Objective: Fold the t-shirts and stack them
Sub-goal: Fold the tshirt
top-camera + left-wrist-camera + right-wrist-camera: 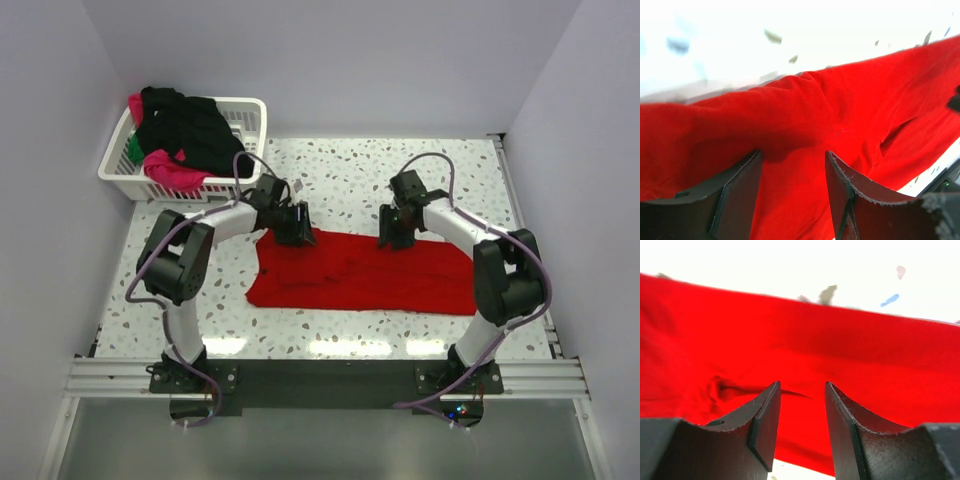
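A bright red t-shirt [365, 273] lies spread flat on the speckled table, wide from left to right. My left gripper [298, 232] is open over its far left edge, and the red cloth [805, 120] fills the left wrist view between the fingers. My right gripper [393, 236] is open over the shirt's far edge right of the middle, with the red cloth [805, 350] under its fingers. Neither holds anything. Black [190, 125], magenta-pink [172, 170] and green [133, 150] shirts lie heaped in the basket.
The white plastic lattice basket [250, 112] stands at the table's far left corner. Pale walls close in the left, right and back. The table's metal rail [320, 375] runs along the near edge by the arm bases.
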Action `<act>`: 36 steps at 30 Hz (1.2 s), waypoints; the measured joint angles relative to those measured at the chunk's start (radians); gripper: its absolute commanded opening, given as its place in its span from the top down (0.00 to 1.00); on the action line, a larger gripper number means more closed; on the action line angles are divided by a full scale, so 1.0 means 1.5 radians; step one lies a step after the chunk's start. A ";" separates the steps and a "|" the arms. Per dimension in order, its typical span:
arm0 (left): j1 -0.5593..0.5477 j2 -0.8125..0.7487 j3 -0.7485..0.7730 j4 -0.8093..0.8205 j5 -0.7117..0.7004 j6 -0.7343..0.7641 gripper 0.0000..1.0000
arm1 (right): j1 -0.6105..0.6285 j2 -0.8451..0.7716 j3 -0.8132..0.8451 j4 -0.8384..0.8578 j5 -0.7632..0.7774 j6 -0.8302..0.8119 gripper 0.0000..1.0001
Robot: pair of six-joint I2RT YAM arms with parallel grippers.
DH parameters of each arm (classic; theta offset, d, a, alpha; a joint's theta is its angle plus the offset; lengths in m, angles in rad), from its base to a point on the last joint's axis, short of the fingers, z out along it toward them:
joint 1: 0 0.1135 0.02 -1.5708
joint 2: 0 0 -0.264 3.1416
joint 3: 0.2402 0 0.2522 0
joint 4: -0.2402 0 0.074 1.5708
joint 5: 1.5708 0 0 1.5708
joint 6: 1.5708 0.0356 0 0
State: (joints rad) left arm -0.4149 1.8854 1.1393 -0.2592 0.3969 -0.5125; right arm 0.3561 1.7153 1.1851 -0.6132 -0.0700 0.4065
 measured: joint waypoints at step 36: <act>-0.006 0.339 0.549 0.023 0.081 0.009 0.37 | -0.075 0.013 0.009 -0.073 0.045 -0.030 0.51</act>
State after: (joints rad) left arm -0.4240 2.3939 1.9629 -0.2253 0.5179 -0.4988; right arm 0.2443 1.7348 1.1988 -0.7235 -0.0032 0.3618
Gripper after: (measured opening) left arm 0.626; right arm 0.481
